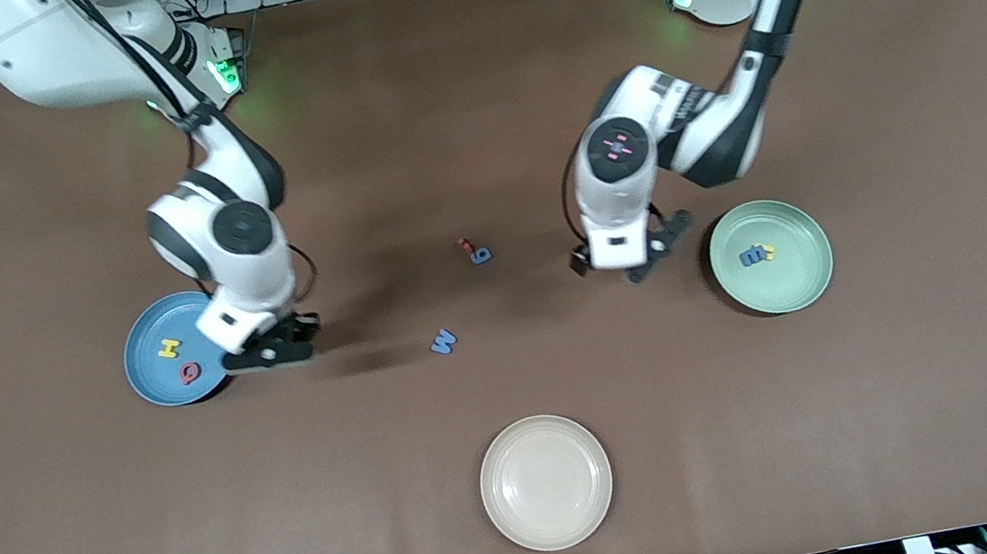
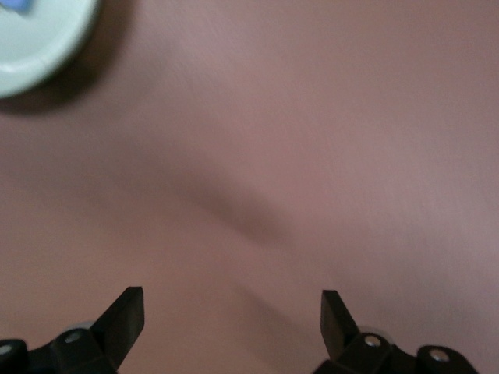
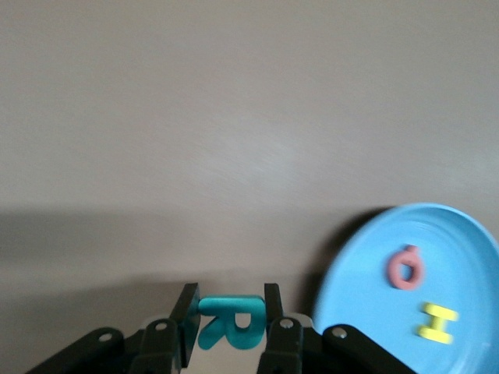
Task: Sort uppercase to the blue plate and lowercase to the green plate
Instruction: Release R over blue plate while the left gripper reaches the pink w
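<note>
1. Brown table (image 1: 457,70) surface fills my feeds, with a cream plate (image 1: 546,482) near its front-camera edge.
2. I see my right gripper (image 3: 228,312) clamped on the teal R (image 3: 230,321), hanging just beside the blue plate (image 1: 151,378) toward the right arm's end.
3. Yellow H (image 1: 169,349) and pinkish Q (image 1: 190,373) lie on that plate.
4. My left gripper (image 2: 232,315) hangs with fingers spread wide, holding nothing, beside the green plate (image 1: 800,289) toward the left arm's end.
5. Blue m (image 1: 752,255) and a yellow letter (image 1: 769,255) sit in it.
6. Blue W (image 1: 443,341), blue g (image 1: 480,256) and a red letter (image 1: 465,244) lie mid-table.
</note>
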{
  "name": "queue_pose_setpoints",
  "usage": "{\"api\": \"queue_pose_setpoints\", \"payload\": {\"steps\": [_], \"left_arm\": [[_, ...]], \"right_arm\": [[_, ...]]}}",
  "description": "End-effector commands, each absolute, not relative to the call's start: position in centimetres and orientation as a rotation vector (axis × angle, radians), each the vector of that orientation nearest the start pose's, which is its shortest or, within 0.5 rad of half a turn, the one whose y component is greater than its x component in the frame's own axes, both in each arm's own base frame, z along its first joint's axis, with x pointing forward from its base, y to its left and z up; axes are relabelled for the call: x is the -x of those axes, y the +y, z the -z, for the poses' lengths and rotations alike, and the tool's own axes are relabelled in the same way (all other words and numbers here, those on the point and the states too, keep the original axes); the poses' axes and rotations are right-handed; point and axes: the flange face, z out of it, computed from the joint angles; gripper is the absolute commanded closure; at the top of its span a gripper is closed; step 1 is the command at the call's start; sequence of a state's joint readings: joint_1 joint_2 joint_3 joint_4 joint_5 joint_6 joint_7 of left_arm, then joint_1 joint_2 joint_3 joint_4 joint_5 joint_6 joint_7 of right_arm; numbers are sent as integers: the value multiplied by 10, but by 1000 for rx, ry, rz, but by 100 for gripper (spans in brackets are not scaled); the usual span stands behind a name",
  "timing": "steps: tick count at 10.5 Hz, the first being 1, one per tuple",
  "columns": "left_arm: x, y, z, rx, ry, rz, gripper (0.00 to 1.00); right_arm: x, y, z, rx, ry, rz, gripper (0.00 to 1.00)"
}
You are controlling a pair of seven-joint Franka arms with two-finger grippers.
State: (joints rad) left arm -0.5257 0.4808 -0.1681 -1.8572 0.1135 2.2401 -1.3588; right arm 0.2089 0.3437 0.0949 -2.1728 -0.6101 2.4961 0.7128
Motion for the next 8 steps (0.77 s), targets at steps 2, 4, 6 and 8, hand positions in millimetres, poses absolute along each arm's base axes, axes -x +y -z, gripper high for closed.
{"api": "queue_pose_setpoints", "payload": {"steps": [2,4,6,8], "left_arm": [[-473,-475,-248,2967,-905,-31,0],[-460,-508,-233,2962,-932,-34,0],[-452,-532,-228,2987,-935,-30,0],[-443,-551,-225,3045,-920,-12,0]], "right_arm": [[-501,57,-240,3383,-335,288,79],[-497,6,-232,3363,-409,324,79],[-493,4,-229,3359,-403,321,74],[-493,5,-229,3359,-385,321,52]]}}
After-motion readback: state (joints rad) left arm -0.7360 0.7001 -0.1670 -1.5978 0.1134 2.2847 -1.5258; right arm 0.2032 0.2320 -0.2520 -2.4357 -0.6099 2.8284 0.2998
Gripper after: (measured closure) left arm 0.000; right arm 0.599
